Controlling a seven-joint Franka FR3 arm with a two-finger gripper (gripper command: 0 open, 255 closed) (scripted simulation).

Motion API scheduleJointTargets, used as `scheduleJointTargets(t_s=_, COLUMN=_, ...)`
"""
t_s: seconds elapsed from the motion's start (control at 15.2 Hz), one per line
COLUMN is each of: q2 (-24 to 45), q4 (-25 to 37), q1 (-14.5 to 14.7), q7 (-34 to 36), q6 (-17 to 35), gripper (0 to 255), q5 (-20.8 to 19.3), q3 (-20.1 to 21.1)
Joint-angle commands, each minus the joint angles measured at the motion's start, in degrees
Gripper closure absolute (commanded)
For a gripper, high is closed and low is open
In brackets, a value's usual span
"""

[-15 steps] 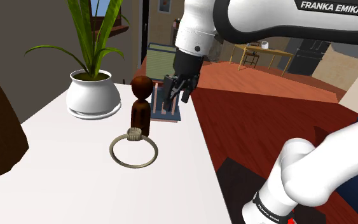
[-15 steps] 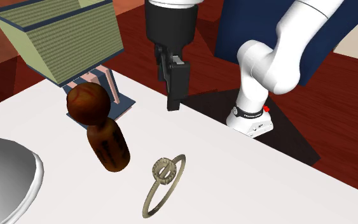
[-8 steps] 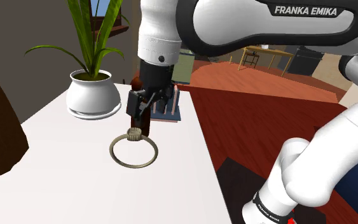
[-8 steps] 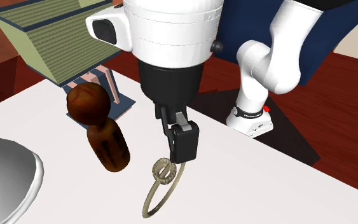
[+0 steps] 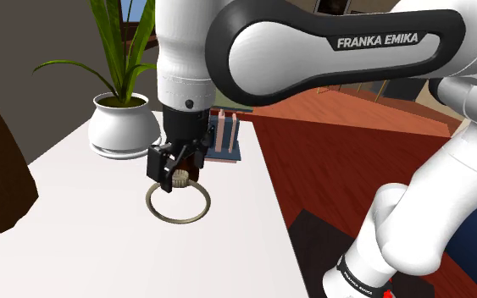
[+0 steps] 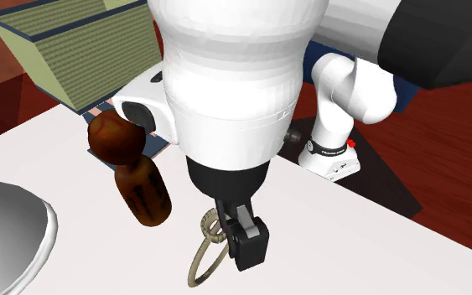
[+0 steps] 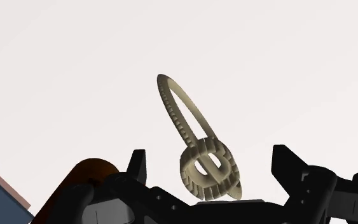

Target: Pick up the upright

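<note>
Two black fingers (image 7: 138,167) of the gripper (image 5: 170,169) stand wide apart, holding nothing, with the little toothed wheel (image 7: 193,178) between them, and its thin ring (image 5: 177,222) lies on the white table (image 5: 101,245), stretching toward 6 o'clock in the shoulder view.

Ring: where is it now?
The ring lies on the white table beside the brown figure, left of centre in the shoulder view, its knob between the open jaws.
</note>
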Motion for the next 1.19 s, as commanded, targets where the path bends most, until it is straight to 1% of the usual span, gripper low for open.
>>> scheduleJointTargets(t_s=0.0, q2=-0.09, q4=-1.61, q1=0.05, q7=0.06, q6=1.55, gripper=0, q5=0.05, q3=0.06)
scheduleJointTargets(t_s=0.07, q2=-0.05, q4=-2.79, q1=0.08, q7=0.11, q6=2.76, gripper=0, q5=0.05, q3=0.11)
scheduleJointTargets(t_s=0.2, q2=-0.05, q4=-2.79, q1=0.08, q7=0.11, q6=2.76, gripper=0, q5=0.05, q3=0.11)
scheduleJointTargets(t_s=0.26, q2=-0.07, q4=-2.79, q1=0.09, q7=0.11, q6=2.74, gripper=255, q5=0.05, q3=0.11)
scheduleJointTargets(t_s=0.86, q2=-0.05, q4=-2.79, q1=0.08, q7=0.11, q6=2.76, gripper=255, q5=0.05, q3=0.12)
scheduleJointTargets(t_s=1.12, q2=-0.08, q4=0.26, q1=0.0, q7=0.0, q6=-0.32, gripper=255, q5=0.03, q3=0.0)
